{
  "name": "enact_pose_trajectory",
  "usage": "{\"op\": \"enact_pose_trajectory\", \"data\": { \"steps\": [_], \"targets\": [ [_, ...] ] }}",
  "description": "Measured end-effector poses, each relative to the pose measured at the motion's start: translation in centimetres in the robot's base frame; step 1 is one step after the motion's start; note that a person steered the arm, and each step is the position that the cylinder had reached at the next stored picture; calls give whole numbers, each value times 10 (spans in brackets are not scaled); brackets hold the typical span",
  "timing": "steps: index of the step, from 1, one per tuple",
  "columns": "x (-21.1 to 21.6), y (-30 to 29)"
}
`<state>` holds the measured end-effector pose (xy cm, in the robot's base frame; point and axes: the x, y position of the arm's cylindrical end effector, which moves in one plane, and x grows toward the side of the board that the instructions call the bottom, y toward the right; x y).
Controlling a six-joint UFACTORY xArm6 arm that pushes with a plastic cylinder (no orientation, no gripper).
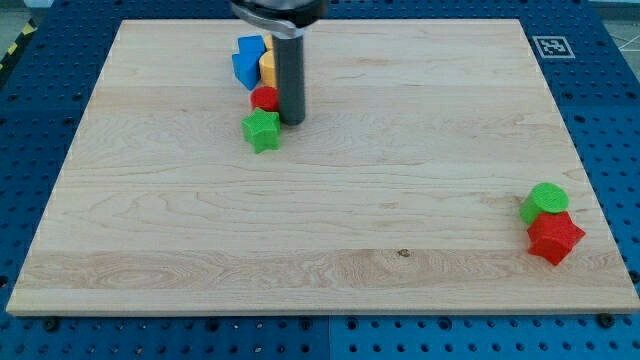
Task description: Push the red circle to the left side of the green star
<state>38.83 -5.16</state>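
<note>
Pincer: none fitted; arm ends in a straight dark rod, so nothing spreads, presses together or pinches. Rod's lower end, my tip (291,121), sits on the desk (400,150) in the upper left of the frame. Tip lies just right of the red circle (264,98), apparently touching it, and just up-right of the green star (262,130). Red circle sits directly above the green star, touching or nearly so.

Count, upper-left cluster: 1 red circle, 1 green star, 2 blue blocks (248,61), 2 yellow blocks (268,66) partly hidden behind the rod.

Count, lower right: 1 green circle (544,201), 1 red star (554,237), touching.

Total 8 blocks.
</note>
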Motion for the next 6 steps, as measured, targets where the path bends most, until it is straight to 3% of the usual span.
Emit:
{"op": "enact_pose_trajectory", "data": {
  "steps": [2, 3, 4, 6],
  "targets": [
    [-6, -30],
    [-23, -2],
    [-51, -19],
    [-52, -78]
  ]
}}
